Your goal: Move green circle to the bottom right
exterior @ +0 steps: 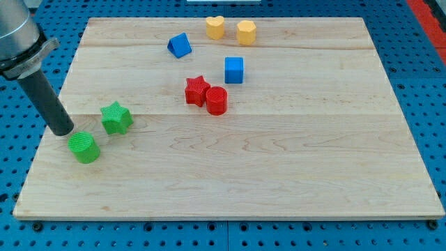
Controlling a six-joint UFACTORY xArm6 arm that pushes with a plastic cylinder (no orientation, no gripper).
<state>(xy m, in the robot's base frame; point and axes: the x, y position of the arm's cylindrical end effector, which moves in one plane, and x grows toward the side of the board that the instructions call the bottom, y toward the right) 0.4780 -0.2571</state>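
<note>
My tip sits near the board's left edge, just above-left of the green circle, about touching its top-left rim; can't tell if there's real contact. No jaws on this rig, only the dark rod, so nothing to read as wide or narrow. Green circle is low on the view's left, close to the left edge. Green star just beside it, up-right, apart from it. Red star and red cylinder touch, mid-board. Blue cube is near them, upper right. Blue angled block, yellow heart, yellow hexagon-like block are along the top. The wooden board is bare across its bottom and right. A blue pegboard table surrounds it.
</note>
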